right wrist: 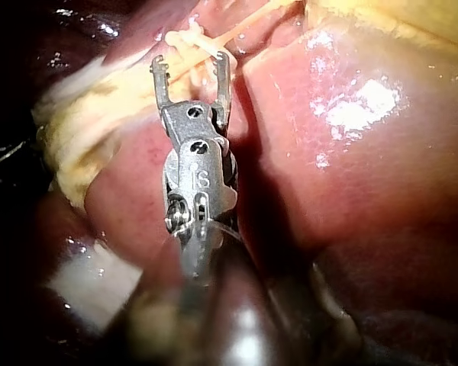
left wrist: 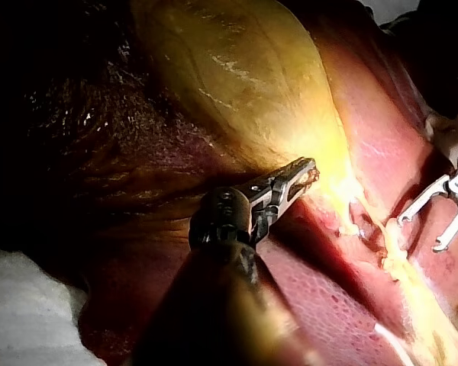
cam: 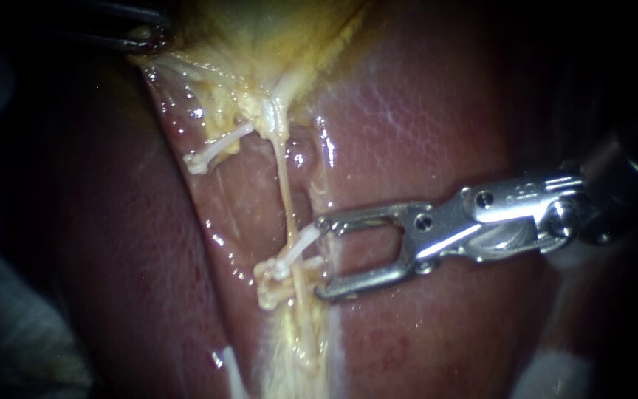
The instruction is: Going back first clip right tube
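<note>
A thin pale tube (cam: 286, 193) runs down from the yellow gallbladder (cam: 260, 44) over the liver (cam: 422, 111). A white clip (cam: 295, 250) sits across this tube low down. My right instrument (cam: 322, 256) has its jaws open just to the right of that clip, the upper tip at the clip's end and nothing gripped. The right wrist view shows these open jaws (right wrist: 191, 67) with the tube (right wrist: 237, 32) just ahead. Another white clip (cam: 215, 151) lies higher and to the left. My left instrument (left wrist: 304, 172) is shut on the gallbladder's (left wrist: 237, 69) lower edge, dark at the endoscope's top left (cam: 142, 33).
A beige knot of tissue (cam: 271, 290) sits just below the lower clip. Yellow fatty tissue (cam: 293, 355) trails down from there. White gauze (left wrist: 23, 313) lies beside the liver (left wrist: 343, 305) near my left instrument's shaft. Glistening liver surface surrounds the tubes.
</note>
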`<state>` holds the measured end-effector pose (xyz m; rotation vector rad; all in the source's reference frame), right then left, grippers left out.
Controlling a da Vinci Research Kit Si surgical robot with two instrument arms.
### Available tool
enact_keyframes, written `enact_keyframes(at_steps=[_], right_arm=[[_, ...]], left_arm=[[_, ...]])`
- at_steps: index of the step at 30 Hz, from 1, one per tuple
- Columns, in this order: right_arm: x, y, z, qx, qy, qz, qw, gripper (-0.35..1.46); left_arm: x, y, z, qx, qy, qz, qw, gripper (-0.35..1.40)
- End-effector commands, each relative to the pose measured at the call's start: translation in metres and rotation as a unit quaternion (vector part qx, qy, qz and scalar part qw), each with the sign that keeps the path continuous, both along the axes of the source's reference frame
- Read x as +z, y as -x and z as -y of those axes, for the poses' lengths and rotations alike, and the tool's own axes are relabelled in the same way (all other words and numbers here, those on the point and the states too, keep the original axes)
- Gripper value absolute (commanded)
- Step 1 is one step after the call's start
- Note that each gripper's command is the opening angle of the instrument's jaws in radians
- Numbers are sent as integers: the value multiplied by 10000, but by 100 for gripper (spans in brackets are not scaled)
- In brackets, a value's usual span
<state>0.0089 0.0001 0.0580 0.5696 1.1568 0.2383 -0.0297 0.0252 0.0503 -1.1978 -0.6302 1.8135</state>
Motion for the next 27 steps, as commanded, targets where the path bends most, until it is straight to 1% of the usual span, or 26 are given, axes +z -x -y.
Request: enact_keyframes(at_steps=[1,3,5,6,8,9,10,11,15,19,22,23,24,26,27], right_arm=[[-1,3,-3,24,-15,39,10000,50],[-4,6,-7,73,120,51,9999,50],[-8,9,-11,48,287,123,9995,50],[-10,11,-11,21,397,185,9990,50],[-16,16,-10,-45,586,409,9974,50],[-19,19,-9,-69,659,479,9967,50],[-22,22,-7,-47,732,546,9958,50],[-26,27,-5,14,866,625,9943,50],[-42,41,-1,129,981,744,9923,50],[-60,58,-5,313,963,895,9908,48],[-68,65,-12,429,1077,1014,9881,49],[-68,66,-14,438,1081,1028,9878,49],[-68,67,-14,410,1100,1016,9879,49],[-67,69,-15,406,1048,1015,9885,49],[-66,71,-15,363,1007,980,9894,49]], left_arm=[[0,0,0,1,-3,1,10000,-35],[0,0,0,1,-3,1,10000,-35],[0,0,0,2,-2,1,10000,-35],[0,0,0,2,-2,2,10000,-35],[0,-1,0,3,-2,2,10000,-35],[1,-1,0,3,-2,2,10000,-35],[1,-1,0,3,-1,2,10000,-35],[1,-1,0,3,0,2,10000,-35],[3,0,1,1,5,-1,10000,-35],[6,4,4,-18,23,1,10000,-35],[12,11,8,-31,42,-29,10000,-35],[14,14,9,-29,47,-47,10000,-35],[16,17,10,-41,25,-64,10000,-35],[21,23,14,-15,27,-63,10000,-35],[24,26,15,-13,1,-71,10000,-35]])
